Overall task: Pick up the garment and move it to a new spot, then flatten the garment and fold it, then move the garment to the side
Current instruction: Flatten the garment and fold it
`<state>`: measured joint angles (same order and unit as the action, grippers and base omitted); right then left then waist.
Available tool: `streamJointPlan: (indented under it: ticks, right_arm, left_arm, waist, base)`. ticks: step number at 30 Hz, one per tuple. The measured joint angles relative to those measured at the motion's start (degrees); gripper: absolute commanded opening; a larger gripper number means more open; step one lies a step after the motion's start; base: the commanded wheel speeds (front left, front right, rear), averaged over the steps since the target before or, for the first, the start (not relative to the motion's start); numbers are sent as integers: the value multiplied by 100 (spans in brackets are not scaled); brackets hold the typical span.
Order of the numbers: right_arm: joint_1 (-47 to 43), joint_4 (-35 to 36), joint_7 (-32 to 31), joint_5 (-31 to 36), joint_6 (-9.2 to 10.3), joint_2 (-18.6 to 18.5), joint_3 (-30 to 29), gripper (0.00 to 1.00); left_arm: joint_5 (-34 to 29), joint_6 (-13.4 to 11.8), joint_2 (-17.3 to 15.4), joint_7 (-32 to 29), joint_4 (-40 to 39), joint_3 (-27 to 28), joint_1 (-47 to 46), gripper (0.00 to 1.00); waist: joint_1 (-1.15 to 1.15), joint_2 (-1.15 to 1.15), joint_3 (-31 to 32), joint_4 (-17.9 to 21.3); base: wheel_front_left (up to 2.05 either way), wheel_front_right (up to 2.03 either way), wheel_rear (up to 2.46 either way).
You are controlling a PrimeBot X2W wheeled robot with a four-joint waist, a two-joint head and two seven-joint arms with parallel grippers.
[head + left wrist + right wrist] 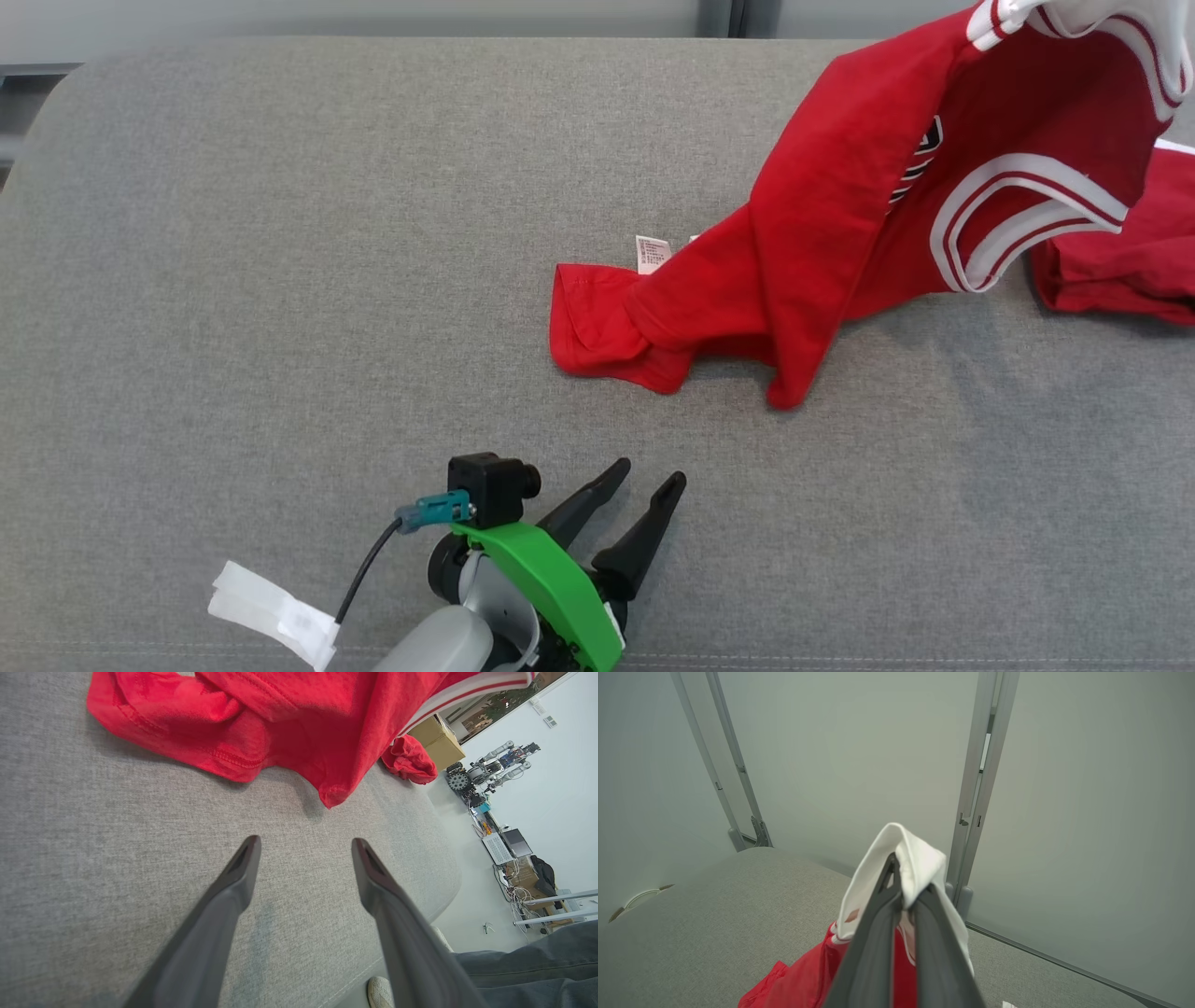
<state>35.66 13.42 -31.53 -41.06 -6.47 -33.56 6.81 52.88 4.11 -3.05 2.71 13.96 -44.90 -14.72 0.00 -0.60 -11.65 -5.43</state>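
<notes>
The garment [840, 243] is a red shirt with white striped trim and a small white label. It hangs up toward the top right of the head view while its lower hem trails on the grey cushion. My right gripper [903, 884] is shut on the garment's white edge [920, 858], holding it off the surface. My left gripper [649, 476] stands open low over the cushion, well short of the hem. In the left wrist view the red hem [224, 723] lies beyond my left gripper [306, 844], nothing between the fingers.
A wide grey cushioned surface [280, 280] carries everything. A white tape tag [271, 611] hangs on my left arm's cable. Frosted wall panels [859, 756] stand behind the cushion. Past the cushion's edge are a person's leg [528, 970] and shoe, cardboard boxes [437, 739] and lab gear.
</notes>
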Motion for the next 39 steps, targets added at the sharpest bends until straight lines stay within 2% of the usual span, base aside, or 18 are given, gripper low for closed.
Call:
streamJointPlan:
  ticks: [11, 16, 22, 30, 35, 39]
  right_arm:
    - [-5, 316, -820, -425, 3, -49, 304, 0]
    - [227, 714, -1177, -625, -1, -65, 502, 0]
    - [818, 995, -1695, -925, -1, -33, 823, 0]
    - [1498, 957, -2173, -1196, 2, 146, 1047, 0]
    - [1934, 676, -2306, -1355, 257, 399, 987, 0]
    - [2010, 176, -2361, -1267, 413, 403, 936, 0]
  left_arm:
    - [119, 187, 16, 225, -7, -361, -159, 100]
    - [348, 223, 15, 298, -4, -450, -269, 100]
    - [776, 244, 18, 469, -158, -711, -361, 100]
    - [1154, 247, 18, 644, -160, -956, -437, 100]
    - [1428, 278, 16, 751, -152, -1093, -438, 100]
    - [1523, 288, 16, 820, -122, -1116, -438, 100]
  waist:
    - [0, 0, -186, 93]
    - [0, 0, -188, 55]
    - [0, 0, -153, -147]
    - [0, 0, -63, -534]
    - [0, 0, 25, -866]
    - [0, 0, 106, -1127]
  base:
    - [0, 0, 0]
    - [0, 0, 0]
    - [0, 0, 0]
    - [0, 0, 0]
    - [0, 0, 0]
    - [0, 0, 0]
